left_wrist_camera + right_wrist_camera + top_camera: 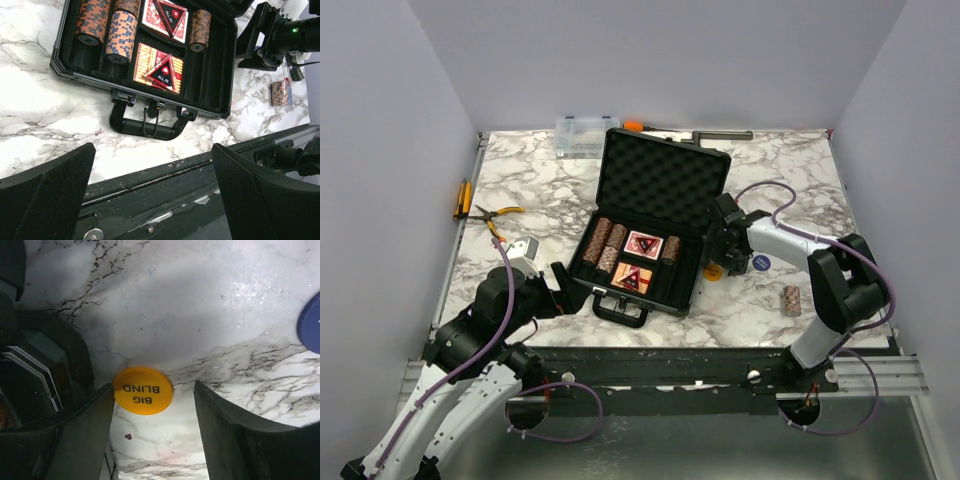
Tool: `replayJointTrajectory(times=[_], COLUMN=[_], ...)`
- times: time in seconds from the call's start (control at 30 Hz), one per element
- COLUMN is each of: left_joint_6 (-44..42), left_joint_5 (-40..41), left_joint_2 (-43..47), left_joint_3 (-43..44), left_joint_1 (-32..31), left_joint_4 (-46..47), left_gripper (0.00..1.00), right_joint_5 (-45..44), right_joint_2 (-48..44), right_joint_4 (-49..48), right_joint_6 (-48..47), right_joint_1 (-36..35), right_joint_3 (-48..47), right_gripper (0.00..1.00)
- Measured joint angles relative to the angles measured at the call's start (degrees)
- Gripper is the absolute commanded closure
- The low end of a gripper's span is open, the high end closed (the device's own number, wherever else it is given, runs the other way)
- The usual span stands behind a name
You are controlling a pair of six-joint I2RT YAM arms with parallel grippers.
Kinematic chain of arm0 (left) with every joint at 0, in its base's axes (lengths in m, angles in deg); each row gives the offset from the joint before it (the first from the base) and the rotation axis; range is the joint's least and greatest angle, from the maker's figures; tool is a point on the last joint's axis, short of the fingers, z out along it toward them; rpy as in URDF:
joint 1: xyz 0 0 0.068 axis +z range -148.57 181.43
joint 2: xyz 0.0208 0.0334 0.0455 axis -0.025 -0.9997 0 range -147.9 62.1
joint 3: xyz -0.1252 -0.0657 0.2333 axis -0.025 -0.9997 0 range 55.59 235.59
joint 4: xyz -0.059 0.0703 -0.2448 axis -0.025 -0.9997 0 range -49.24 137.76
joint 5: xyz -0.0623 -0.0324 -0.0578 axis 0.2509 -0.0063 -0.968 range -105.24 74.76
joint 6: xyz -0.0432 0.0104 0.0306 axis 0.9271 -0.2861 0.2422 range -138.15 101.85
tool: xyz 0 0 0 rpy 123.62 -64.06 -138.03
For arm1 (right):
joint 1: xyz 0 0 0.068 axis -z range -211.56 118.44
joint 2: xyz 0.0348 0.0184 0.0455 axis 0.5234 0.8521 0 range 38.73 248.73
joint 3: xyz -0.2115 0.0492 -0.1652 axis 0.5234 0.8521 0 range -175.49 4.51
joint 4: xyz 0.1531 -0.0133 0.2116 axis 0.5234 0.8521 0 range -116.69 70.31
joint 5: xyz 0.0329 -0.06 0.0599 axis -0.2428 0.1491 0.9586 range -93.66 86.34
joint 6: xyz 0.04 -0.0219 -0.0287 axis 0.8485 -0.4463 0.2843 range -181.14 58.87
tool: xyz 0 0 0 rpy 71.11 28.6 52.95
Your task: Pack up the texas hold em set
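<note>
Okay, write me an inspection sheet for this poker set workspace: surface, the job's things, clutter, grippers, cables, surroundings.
Surface: marble table, white with dark veins.
Job's things: black case open, lid upright; chip stacks and two red decks inside, ALL IN triangles on the decks. Outside, right of the case: loose chip stack, BIG BLIND token, blue token.
Clutter: clear organiser box at the far edge; yellow-handled pliers at left.
Grippers: left gripper open, empty, near the case handle. right gripper open, fingers either side of the BIG BLIND token.
Cables: purple cables looped by the bases.
Surroundings: grey walls on three sides.
</note>
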Motion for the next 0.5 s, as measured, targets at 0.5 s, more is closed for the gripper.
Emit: replayJointTrajectory(times=[0.5], left_joint_6=[0.0], left_joint_5=[0.0], left_joint_2=[0.0], left_joint_3=[-0.1], left_joint_1=[0.4], left_joint_4=[0.0], left_gripper=[0.02], right_joint_5=[1.6], right_joint_2=[-1.2], right_joint_4=[-2.4], right_joint_6=[-2.6], right_joint_1=[0.5], right_joint_3=[2.0], right_gripper=[0.29])
